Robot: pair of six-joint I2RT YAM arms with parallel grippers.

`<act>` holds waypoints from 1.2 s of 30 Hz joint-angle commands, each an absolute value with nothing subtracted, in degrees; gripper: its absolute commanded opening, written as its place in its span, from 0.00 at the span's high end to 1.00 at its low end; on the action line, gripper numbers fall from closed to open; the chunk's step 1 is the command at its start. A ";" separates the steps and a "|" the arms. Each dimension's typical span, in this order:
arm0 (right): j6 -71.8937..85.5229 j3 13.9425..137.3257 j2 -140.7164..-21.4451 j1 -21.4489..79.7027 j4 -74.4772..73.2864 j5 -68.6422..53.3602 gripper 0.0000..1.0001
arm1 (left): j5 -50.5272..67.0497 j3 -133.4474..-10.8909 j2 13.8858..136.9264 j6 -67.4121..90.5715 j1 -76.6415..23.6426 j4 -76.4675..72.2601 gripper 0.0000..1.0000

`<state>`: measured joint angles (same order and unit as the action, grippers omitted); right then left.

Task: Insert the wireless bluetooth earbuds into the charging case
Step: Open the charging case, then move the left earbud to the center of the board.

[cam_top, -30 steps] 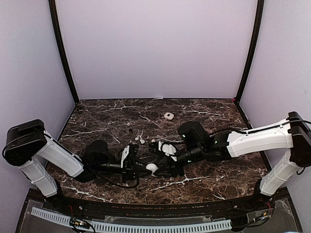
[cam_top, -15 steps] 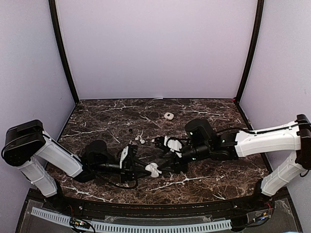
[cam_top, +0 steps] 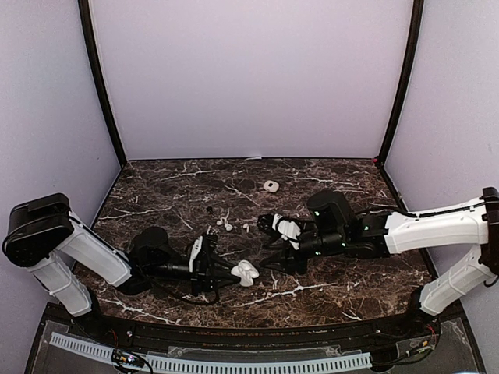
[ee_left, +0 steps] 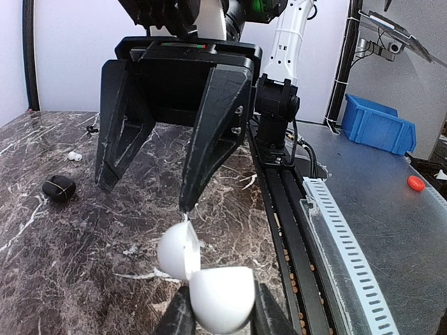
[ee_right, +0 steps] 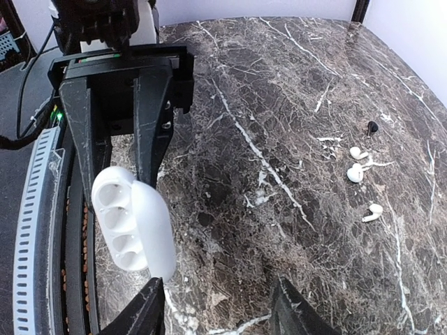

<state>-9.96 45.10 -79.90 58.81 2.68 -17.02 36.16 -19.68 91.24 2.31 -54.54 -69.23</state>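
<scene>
While the left gripper [ee_left: 216, 317] clamps the open white charging case [ee_right: 133, 223], the right gripper [ee_right: 220, 314] stands spread, empty; earbuds [ee_right: 357, 171] lie loose on the surface [ee_right: 279, 105], mid-frame.

Lighting's soft and even from overhead, barely any shadows on the dark marble table [cam_top: 327, 175], just a mild sheen. Overhead shot bows at the near edge, and the white case [ee_right: 133, 227] looks slightly blown out.

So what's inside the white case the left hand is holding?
Only empty holes show. The case, held open in the left hand, has bare white wells with nothing in them. Its other half faces away, so that inside is hidden.
</scene>
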 commanded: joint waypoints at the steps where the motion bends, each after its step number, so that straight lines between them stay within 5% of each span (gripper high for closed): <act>1: -8.72 42.89 -77.63 58.54 7.55 -18.87 0.50 | 34.26 -17.69 89.61 5.89 -53.96 -75.02 0.85; 8: -4.37 38.62 -75.04 58.34 13.96 -13.89 0.49 | 35.07 -13.08 86.75 12.52 -49.15 -81.84 0.85; 13: 8.32 41.65 -76.73 55.39 12.20 -5.71 0.17 | 35.66 -9.99 81.37 14.52 -45.46 -79.24 0.85; 21: 11.68 49.43 -85.58 51.61 6.42 0.17 0.36 | 33.00 -9.38 63.95 15.54 -38.79 -59.98 0.84; 36: 13.90 67.57 -103.78 50.34 -1.53 3.36 0.41 | 30.82 -7.43 51.96 19.67 -30.83 -50.39 0.82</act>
